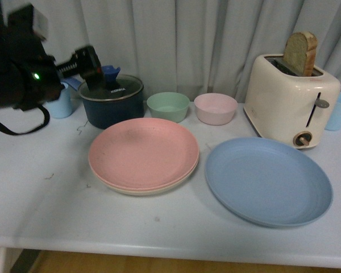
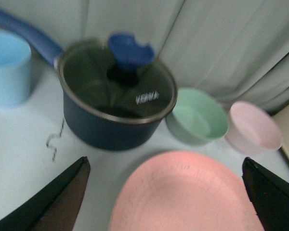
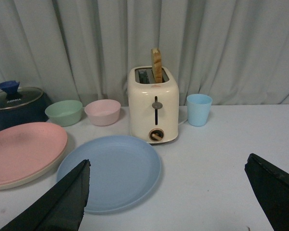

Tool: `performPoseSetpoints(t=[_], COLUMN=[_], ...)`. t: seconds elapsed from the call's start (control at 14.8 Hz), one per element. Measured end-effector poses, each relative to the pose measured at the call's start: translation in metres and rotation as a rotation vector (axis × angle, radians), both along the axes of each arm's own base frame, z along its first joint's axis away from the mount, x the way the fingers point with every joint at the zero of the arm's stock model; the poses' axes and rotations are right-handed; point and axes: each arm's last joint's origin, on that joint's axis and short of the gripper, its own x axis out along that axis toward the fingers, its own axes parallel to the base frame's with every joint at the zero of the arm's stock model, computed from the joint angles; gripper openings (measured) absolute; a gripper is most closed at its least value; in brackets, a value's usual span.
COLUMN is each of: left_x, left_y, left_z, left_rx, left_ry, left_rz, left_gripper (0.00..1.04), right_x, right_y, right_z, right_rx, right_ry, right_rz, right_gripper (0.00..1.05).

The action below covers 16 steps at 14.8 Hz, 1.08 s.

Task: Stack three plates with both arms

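The left claw (image 2: 164, 162) hangs spread and empty, its black fingers (image 2: 48, 207) flanking the round matte pink plate (image 2: 188, 192) just below it. That plate nests on the cream plate (image 1: 142, 190), so two of three look stacked. The right claw (image 3: 168, 161), likewise spread and holding nothing, is held back from the shallow light blue plate (image 3: 111, 171). This one lies alone on the white counter (image 3: 221, 144) beside the stack and is probably the next pickup. Beyond the left claw stands a dark blue glass-lidded pot (image 2: 111, 110).

Curtain (image 1: 187, 40), white table (image 1: 57, 216), perhaps wood floor (image 1: 131, 266)
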Motion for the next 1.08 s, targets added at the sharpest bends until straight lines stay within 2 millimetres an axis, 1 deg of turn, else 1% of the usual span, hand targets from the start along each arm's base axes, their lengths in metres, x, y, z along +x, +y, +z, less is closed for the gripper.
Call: performPoseSetpoints(t=[0.07, 0.14, 0.2, 0.27, 0.34, 0.41, 0.47, 0.61, 0.68, 0.75, 0.88, 0.95, 1.02, 1.08], left_x=[-0.013, -0.034, -0.055, -0.075, -0.095, -0.118, -0.135, -0.163, -0.175, -0.186, -0.204, -0.212, -0.222, -0.229], left_y=[0.001, 0.003, 0.006, 0.009, 0.012, 0.017, 0.022, 0.027, 0.029, 0.035, 0.042, 0.042, 0.042, 0.041], left_z=[0.015, 0.031, 0.038, 0.040, 0.039, 0.039, 0.035, 0.020, 0.019, 0.021, 0.017, 0.010, 0.002, 0.004], left_rx=[0.011, 0.070, 0.137, 0.183, 0.216, 0.249, 0.269, 0.292, 0.291, 0.291, 0.294, 0.294, 0.296, 0.295], left_ry=[-0.067, -0.178, -0.253, -0.283, -0.292, -0.303, -0.299, -0.255, -0.259, -0.278, -0.277, -0.281, -0.234, -0.249], left_rz=[0.003, 0.045, 0.105, 0.125, 0.124, 0.129, 0.133, 0.125, 0.122, 0.109, 0.139, 0.132, 0.124, 0.122], left_gripper=[0.99, 0.94, 0.84, 0.77, 0.70, 0.60, 0.47, 0.22, 0.09, 0.02, 0.02, 0.02, 0.02, 0.02], right_x=[0.000, 0.000, 0.000, 0.000, 0.000, 0.000, 0.000, 0.000, 0.000, 0.000, 0.000, 0.000, 0.000, 0.000], right_y=[0.000, 0.000, 0.000, 0.000, 0.000, 0.000, 0.000, 0.000, 0.000, 0.000, 0.000, 0.000, 0.000, 0.000], right_z=[0.000, 0.000, 0.000, 0.000, 0.000, 0.000, 0.000, 0.000, 0.000, 0.000, 0.000, 0.000, 0.000, 0.000], right_rx=[0.000, 0.000, 0.000, 0.000, 0.000, 0.000, 0.000, 0.000, 0.000, 0.000, 0.000, 0.000, 0.000, 0.000], right_ry=[0.000, 0.000, 0.000, 0.000, 0.000, 0.000, 0.000, 0.000, 0.000, 0.000, 0.000, 0.000, 0.000, 0.000], right_rz=[0.000, 0.000, 0.000, 0.000, 0.000, 0.000, 0.000, 0.000, 0.000, 0.000, 0.000, 0.000, 0.000, 0.000], right_gripper=[0.98, 0.98, 0.98, 0.98, 0.98, 0.98, 0.98, 0.98, 0.98, 0.98, 0.98, 0.98, 0.98, 0.98])
